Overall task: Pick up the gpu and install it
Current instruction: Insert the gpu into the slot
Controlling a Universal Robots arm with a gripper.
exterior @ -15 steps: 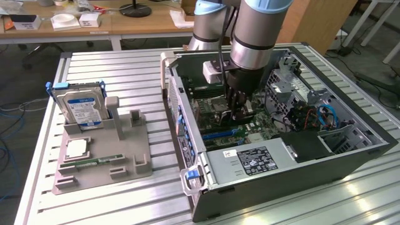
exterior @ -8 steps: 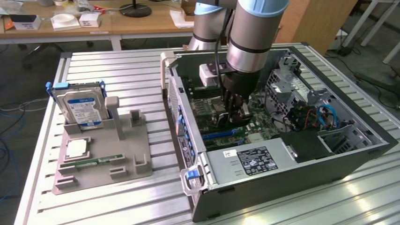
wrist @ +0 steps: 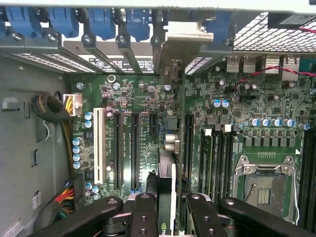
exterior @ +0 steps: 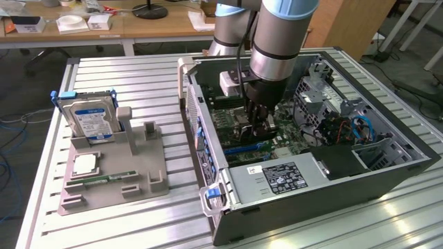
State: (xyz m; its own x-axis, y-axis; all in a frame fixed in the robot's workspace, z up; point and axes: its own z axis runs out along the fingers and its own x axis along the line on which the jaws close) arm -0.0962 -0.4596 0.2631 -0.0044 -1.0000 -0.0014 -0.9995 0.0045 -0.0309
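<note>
Closest to the wrist camera, black linked fingers (wrist: pixel 144 217) come in from both sides. I read the jaws as pinching the gpu (wrist: pixel 166 197), a thin dark green-black circuit card seen edge-on between them. It stands upright inside the open dark grey computer case (exterior: pixel 312 212), over the green motherboard (wrist: pixel 148 98), in line with the gap between the long black slots. Its silver metal end bracket (wrist: pixel 183 42) sits at the rear wall by the blue latches (wrist: pixel 101 22). I cannot tell whether its lower edge is in a slot.

That view also gives me one white slot (wrist: pixel 97 143), two long black ones beside it, and one silver-framed processor socket (wrist: pixel 266 182).

The exterior view adds the silver-and-blue arm (exterior: pixel 277 46), its lower end inside the case, which lies on the slatted aluminium worktop (exterior: pixel 138 83). The arm's wrist covers most of the card there, and the card's broad faces are hidden in both views.

At the exterior view's left, a grey holder (exterior: pixel 97 199) carries one silver hard drive with a blue label (exterior: pixel 88 120), one square processor chip (exterior: pixel 84 164) and one narrow green memory stick (exterior: pixel 104 179).
</note>
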